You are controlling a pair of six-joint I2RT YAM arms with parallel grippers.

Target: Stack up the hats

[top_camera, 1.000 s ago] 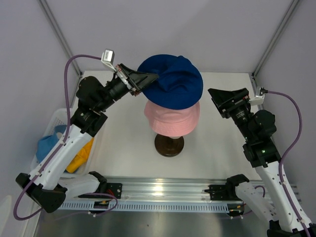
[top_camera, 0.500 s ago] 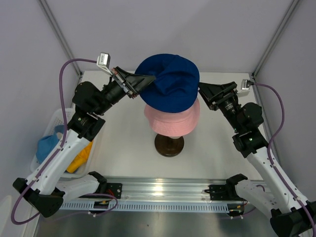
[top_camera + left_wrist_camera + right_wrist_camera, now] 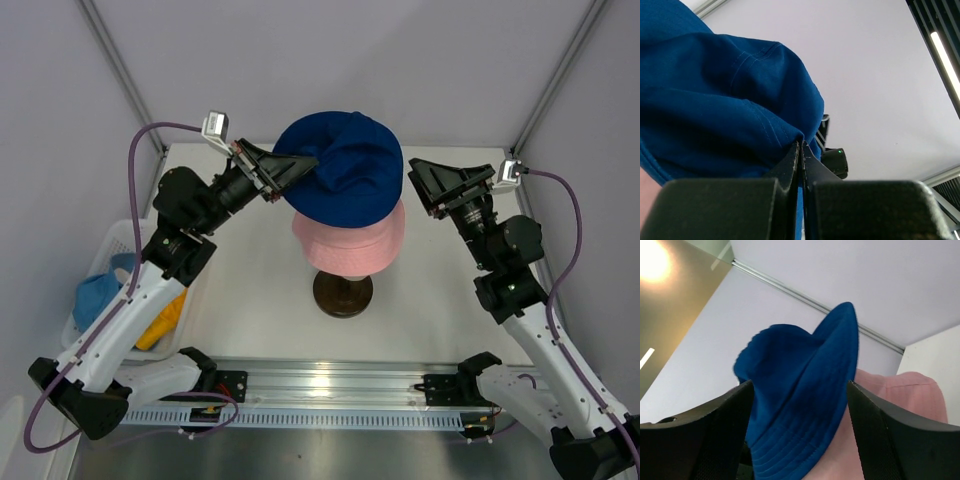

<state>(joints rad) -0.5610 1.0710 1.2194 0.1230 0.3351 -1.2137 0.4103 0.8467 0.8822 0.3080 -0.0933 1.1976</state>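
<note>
A navy blue hat (image 3: 345,170) hangs tilted over the pink hat (image 3: 350,245), which sits on the mannequin stand with a dark round base (image 3: 342,295). My left gripper (image 3: 305,160) is shut on the navy hat's left brim; in the left wrist view the blue cloth (image 3: 715,110) is pinched between the closed fingers (image 3: 801,145). My right gripper (image 3: 412,187) is open at the hat's right edge. In the right wrist view the navy brim (image 3: 800,405) shows between the spread fingers (image 3: 800,385), with the pink hat (image 3: 900,395) behind.
A white basket (image 3: 100,250) at the table's left edge holds a light blue hat (image 3: 95,295) and a yellow-orange hat (image 3: 165,315). A metal rail (image 3: 320,385) runs along the near edge. Frame posts stand at the back corners.
My right arm has swung left, up to the navy hat's right edge, and its jaws have narrowed a little. The left gripper and the hat have barely shifted.
</note>
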